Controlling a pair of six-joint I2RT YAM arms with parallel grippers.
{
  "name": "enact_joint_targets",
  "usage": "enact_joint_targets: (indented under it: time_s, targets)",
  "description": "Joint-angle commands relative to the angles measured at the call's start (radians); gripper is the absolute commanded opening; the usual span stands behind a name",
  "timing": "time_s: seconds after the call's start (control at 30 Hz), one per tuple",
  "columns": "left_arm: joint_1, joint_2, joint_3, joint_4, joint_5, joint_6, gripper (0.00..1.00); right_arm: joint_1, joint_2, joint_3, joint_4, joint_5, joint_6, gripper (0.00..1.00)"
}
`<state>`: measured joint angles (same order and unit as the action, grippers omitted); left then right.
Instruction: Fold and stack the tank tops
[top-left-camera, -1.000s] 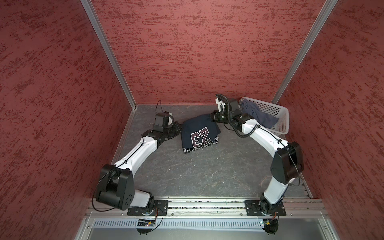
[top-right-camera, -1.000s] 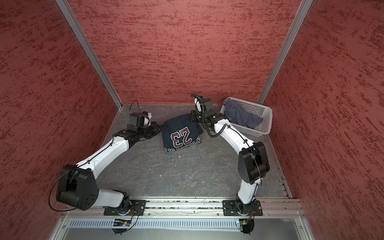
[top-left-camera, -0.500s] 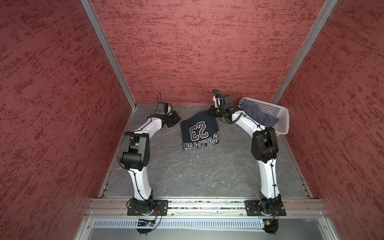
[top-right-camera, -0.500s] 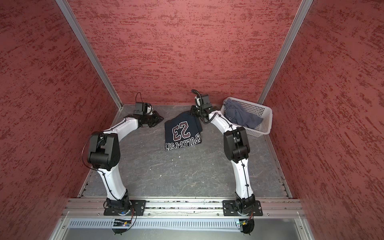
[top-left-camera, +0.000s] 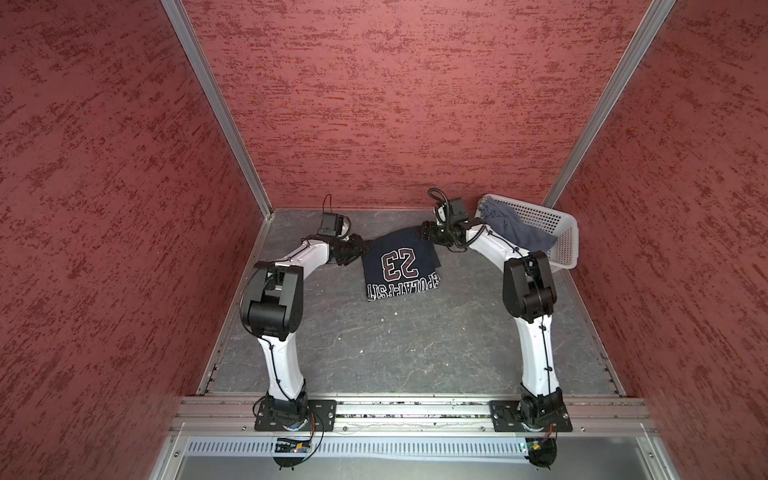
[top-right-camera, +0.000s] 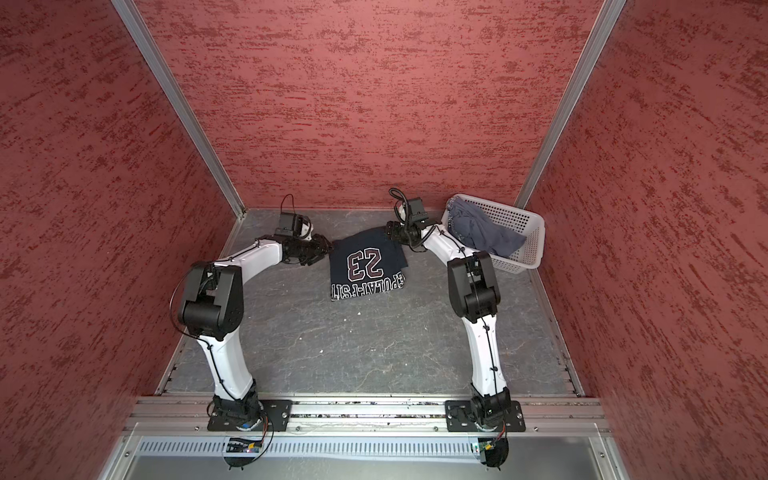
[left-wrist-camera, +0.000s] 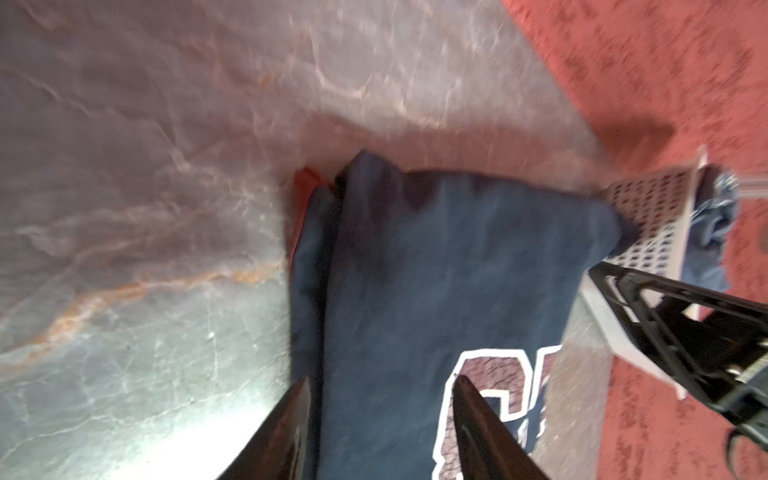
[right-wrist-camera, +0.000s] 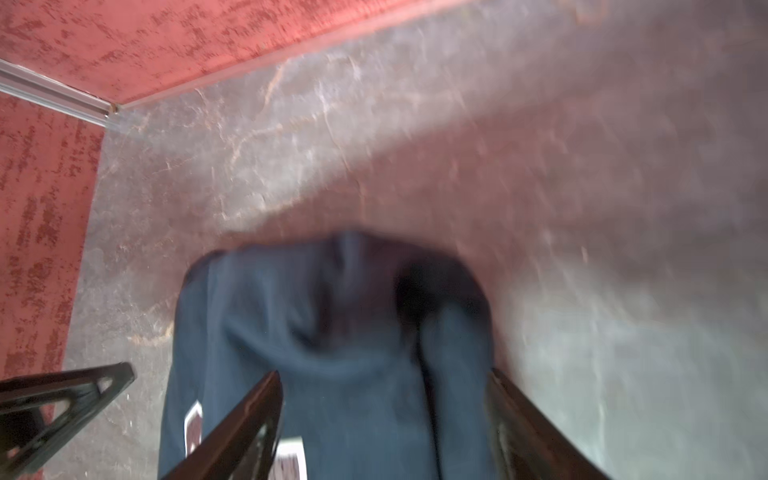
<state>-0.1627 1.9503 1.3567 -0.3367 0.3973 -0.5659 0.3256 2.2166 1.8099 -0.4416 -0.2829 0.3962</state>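
The navy tank top (top-left-camera: 399, 266) lay folded flat toward 12 o'clock on the table (top-left-camera: 395, 353), its long axis running from 12 to 6. The left gripper (top-left-camera: 360, 249) sat at its 10 o'clock corner and the right gripper (top-left-camera: 424, 237) at its 1 o'clock corner. In both wrist views the jaws stood spread over the cloth and pinched nothing. From the camera's side the big "23" on it read upside down. So did the row of white block letters beneath, which the fold cut short, so I could not read it with confidence. The blue-grey tank top (top-left-camera: 515, 228) lay bunched in the white basket (top-left-camera: 567, 245) at about 2 o'clock on the table. That put it roughly at 3 o'clock from the right gripper, so the right arm was probably the nearer one to fetch it.
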Motion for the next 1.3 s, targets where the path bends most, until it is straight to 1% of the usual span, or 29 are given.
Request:
enact_joint_targets:
  time_s: [0.0,0.13,0.23,0.4,0.57,0.67,0.73,0.97,1.03,1.1,1.2,1.27]
  targets:
    - [-0.01,0.003,-0.015,0.036,0.0,0.032,0.58,0.017,-0.084,-0.077,0.06,0.033,-0.036,0.79]
    - [-0.02,0.045,0.017,0.075,0.01,0.023,0.64,0.022,-0.044,-0.085,0.082,0.029,-0.056,0.81]
    - [-0.024,0.085,0.063,0.084,0.019,0.022,0.64,0.028,-0.001,-0.052,0.093,0.03,-0.067,0.84]
    - [-0.032,0.14,0.131,0.075,-0.02,0.026,0.64,0.029,0.052,0.002,0.093,0.04,-0.067,0.87]
    - [-0.039,0.206,0.208,0.038,-0.067,0.035,0.64,0.028,0.07,0.036,0.085,0.082,-0.061,0.87]
    - [-0.041,0.237,0.234,0.041,-0.074,0.032,0.64,0.029,0.079,0.054,0.084,0.089,-0.058,0.87]
    - [-0.043,0.252,0.243,0.049,-0.069,0.027,0.61,0.029,0.092,0.072,0.08,0.085,-0.057,0.85]
    - [-0.047,0.273,0.264,0.072,-0.059,0.005,0.53,0.03,0.151,0.149,0.057,0.037,-0.057,0.75]
    - [-0.049,0.277,0.273,0.077,-0.051,0.0,0.46,0.029,0.162,0.165,0.047,0.034,-0.057,0.69]
    - [-0.052,0.274,0.274,0.092,-0.039,-0.006,0.36,0.031,0.166,0.169,0.042,0.03,-0.058,0.6]
    - [-0.056,0.252,0.261,0.12,-0.03,-0.013,0.2,0.031,0.162,0.169,0.037,0.026,-0.061,0.43]
    - [-0.059,0.219,0.229,0.163,-0.023,-0.023,0.12,0.033,0.15,0.164,0.034,0.024,-0.065,0.33]
